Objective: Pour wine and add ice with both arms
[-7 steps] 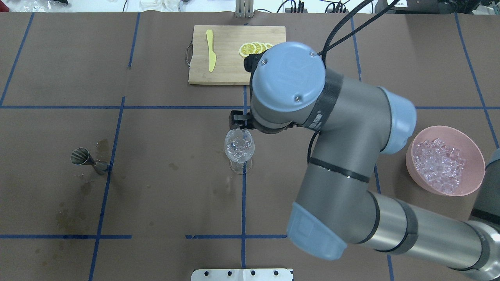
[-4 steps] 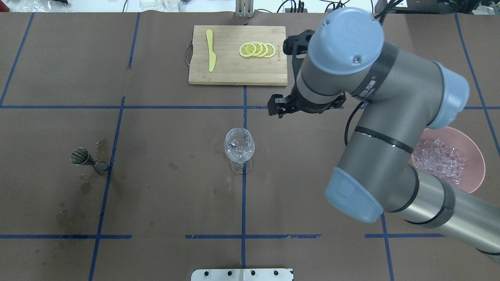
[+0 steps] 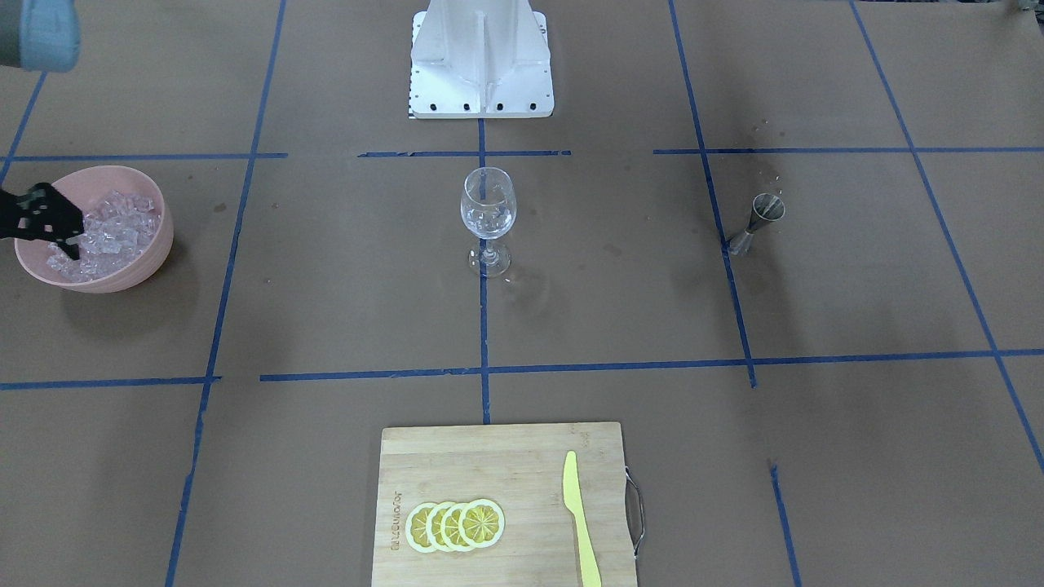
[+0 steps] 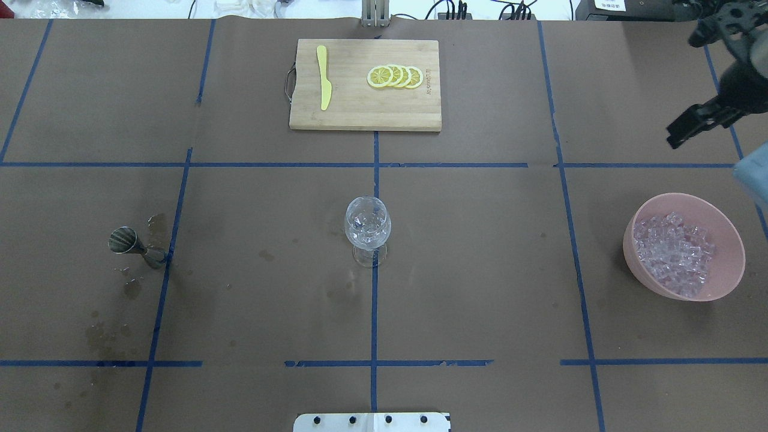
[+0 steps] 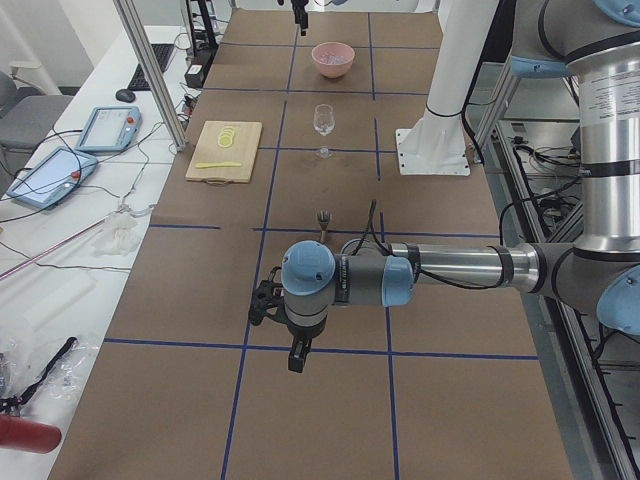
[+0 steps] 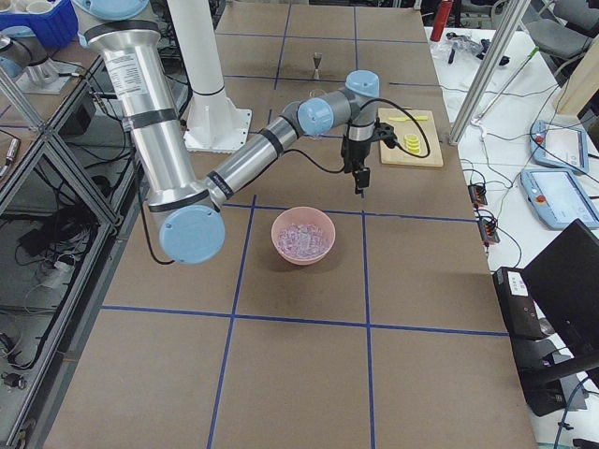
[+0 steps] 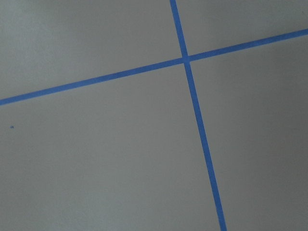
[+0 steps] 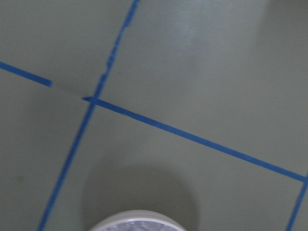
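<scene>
The ice (image 4: 675, 252) fills a pink bowl (image 4: 729, 276) at the table's right; a few chunks lie in the clear stemmed glass (image 4: 367, 227) at the centre. My right gripper (image 4: 677, 137) hangs beyond the bowl at the far right edge. In the front view this gripper (image 3: 59, 227) overlaps the bowl's rim (image 3: 155, 244) with its fingers spread, open and empty. The left arm shows only in the left side view, its gripper (image 5: 297, 358) low over bare paper near the table's end; it is empty, but I cannot tell whether it is open or closed. No wine is in view.
A steel jigger (image 4: 127, 242) stands at the left among dark stains. A wooden cutting board (image 4: 354, 111) at the far middle carries a yellow knife (image 4: 324, 78) and lemon slices (image 4: 395, 76). The white base block (image 3: 481, 57) sits at the robot's edge.
The right arm has swung from just over the glass away to the right. It has left the middle of the table and now hangs past the ice bowl.
</scene>
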Action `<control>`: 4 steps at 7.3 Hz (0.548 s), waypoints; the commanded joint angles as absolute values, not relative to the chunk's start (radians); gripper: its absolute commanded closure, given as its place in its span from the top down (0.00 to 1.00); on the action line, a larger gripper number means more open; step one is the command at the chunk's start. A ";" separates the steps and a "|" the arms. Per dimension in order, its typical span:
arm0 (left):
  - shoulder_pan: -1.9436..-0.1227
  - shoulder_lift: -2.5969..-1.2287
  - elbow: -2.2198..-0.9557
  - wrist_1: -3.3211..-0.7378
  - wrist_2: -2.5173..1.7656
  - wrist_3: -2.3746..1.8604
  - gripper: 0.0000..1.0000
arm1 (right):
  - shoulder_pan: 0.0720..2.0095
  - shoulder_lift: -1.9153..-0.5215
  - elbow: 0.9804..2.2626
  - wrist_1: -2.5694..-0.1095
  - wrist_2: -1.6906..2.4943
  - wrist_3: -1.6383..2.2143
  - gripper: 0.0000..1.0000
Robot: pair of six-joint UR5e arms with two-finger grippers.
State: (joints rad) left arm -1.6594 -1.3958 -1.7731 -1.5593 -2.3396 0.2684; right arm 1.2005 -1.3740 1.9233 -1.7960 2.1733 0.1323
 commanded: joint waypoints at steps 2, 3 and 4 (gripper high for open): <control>-1.661 -1.394 -1.787 -1.560 -2.344 0.275 1.00 | 1.440 -1.627 1.816 -1.695 2.223 -0.008 1.00; -1.661 -1.393 -1.789 -1.562 -2.347 0.276 1.00 | 1.469 -1.688 1.816 -1.695 2.224 -0.008 1.00; -1.661 -1.394 -1.793 -1.562 -2.349 0.278 1.00 | 1.494 -1.709 1.816 -1.695 2.224 -0.011 1.00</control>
State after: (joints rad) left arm -1.6613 -1.3937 -1.7888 -1.5611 -2.3460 0.2756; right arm 1.4547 -1.6574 1.8193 -1.6974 2.2235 -0.0052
